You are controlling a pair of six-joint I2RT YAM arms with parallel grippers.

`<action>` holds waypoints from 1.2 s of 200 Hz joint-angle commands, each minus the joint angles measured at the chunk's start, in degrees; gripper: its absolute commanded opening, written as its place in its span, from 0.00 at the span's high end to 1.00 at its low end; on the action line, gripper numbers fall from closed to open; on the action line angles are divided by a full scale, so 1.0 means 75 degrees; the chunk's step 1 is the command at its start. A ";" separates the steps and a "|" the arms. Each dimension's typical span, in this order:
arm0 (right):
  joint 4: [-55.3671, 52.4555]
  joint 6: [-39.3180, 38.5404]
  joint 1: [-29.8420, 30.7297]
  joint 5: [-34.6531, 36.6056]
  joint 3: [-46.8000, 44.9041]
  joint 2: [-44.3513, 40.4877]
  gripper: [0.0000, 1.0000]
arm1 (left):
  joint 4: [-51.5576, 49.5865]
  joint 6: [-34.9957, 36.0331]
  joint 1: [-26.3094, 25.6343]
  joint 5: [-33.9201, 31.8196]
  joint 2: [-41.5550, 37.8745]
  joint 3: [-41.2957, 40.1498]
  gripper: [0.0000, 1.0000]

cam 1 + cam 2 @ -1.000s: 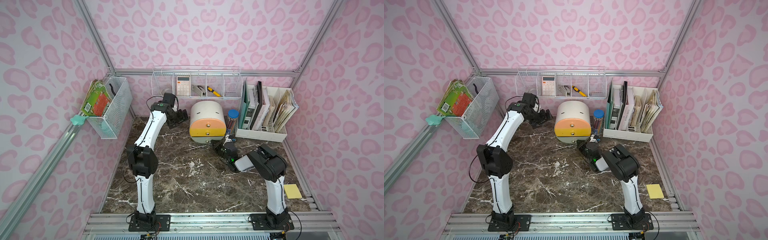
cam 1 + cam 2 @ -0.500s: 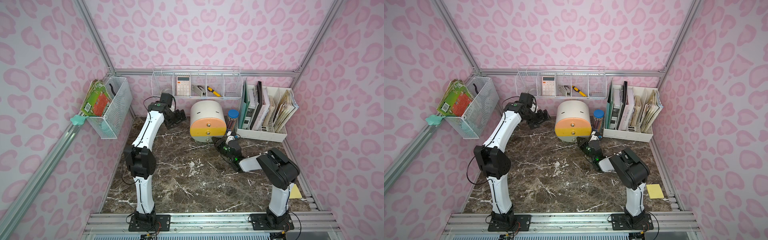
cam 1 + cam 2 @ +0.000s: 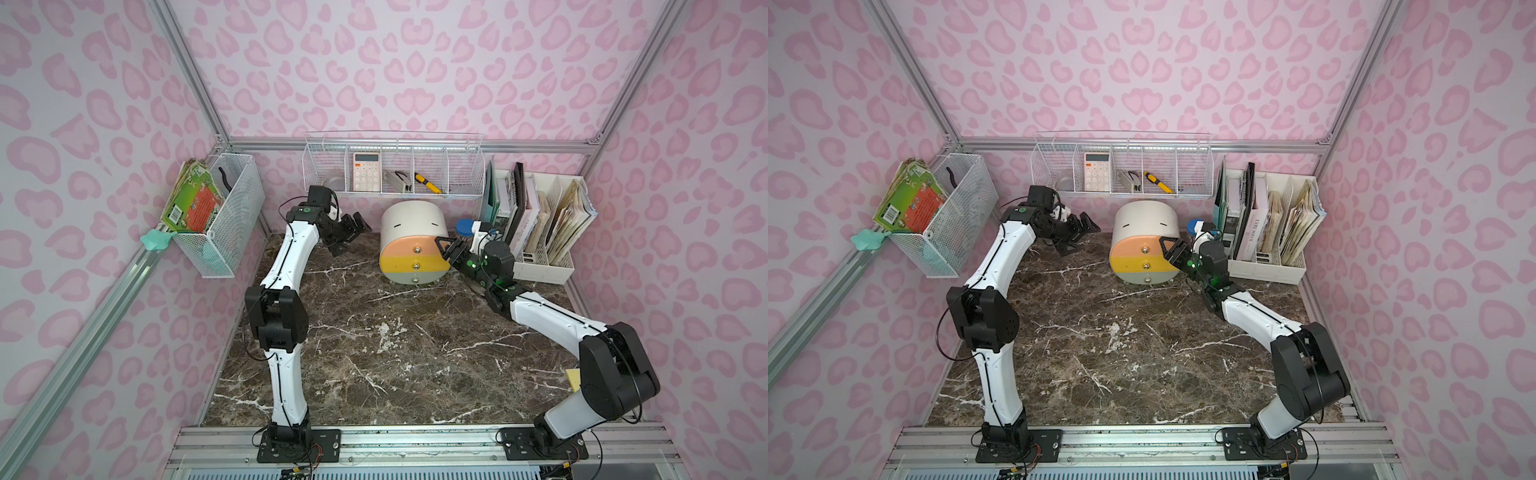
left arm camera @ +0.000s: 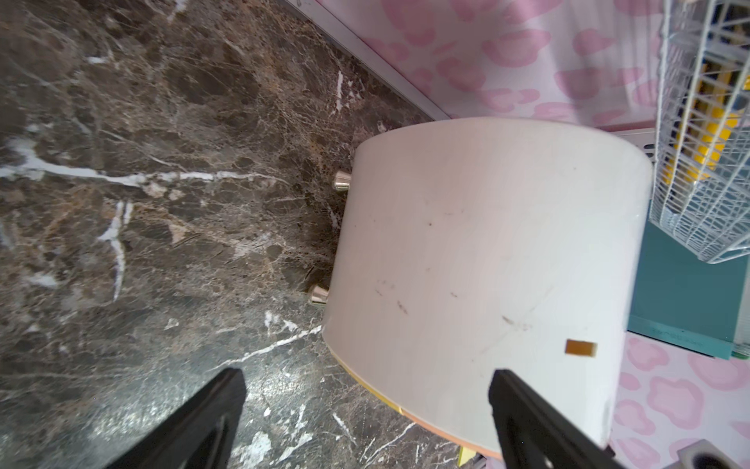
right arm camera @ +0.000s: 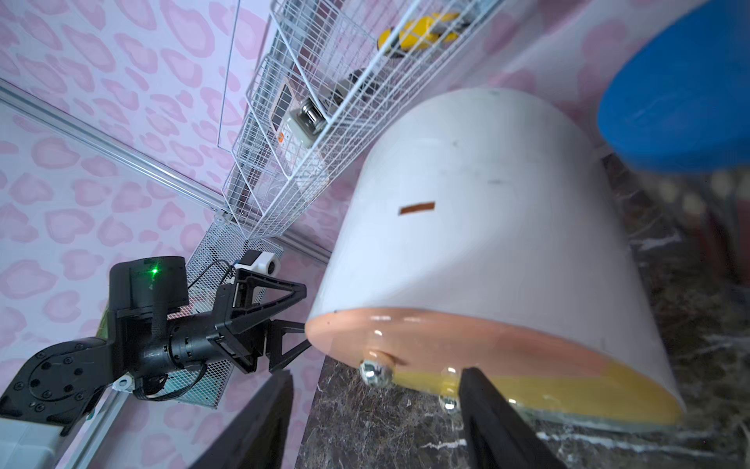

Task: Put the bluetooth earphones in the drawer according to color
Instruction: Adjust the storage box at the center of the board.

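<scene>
The drawer is a white round-topped cabinet at the back of the marble table, with its peach, yellow and grey-green fronts all pushed in. My right gripper is open at the front's right edge. The peach front's metal knob shows between the fingers, and nothing is held. My left gripper hangs wide open and empty just left of the cabinet's side wall. The bluetooth earphones are out of view.
A wire shelf on the back wall holds a calculator and small tools. A blue-lidded jar and a white file rack stand right of the cabinet. A mesh basket hangs on the left wall. A yellow notepad lies at the front right.
My right gripper rose from the cabinet's lowest front to its upper right edge and went from shut to open. The left gripper opened slightly wider beside the cabinet.
</scene>
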 commanded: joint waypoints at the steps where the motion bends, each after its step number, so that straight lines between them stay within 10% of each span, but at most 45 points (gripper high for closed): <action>1: -0.1320 -0.0718 -0.0322 -0.0782 0.0682 0.0279 0.22 | 0.0559 -0.0219 0.0026 0.0540 0.0184 0.0082 0.01; 139: -0.3792 -0.1701 -0.0913 -0.2045 0.5417 0.4026 0.03 | 0.3167 -0.0961 -0.0038 0.1679 0.1300 -0.0429 0.01; 240: -0.3216 -0.1599 0.0057 -0.1807 0.3570 0.2624 0.03 | 0.5442 -0.1939 -0.0275 0.2009 -0.0845 -0.3922 0.02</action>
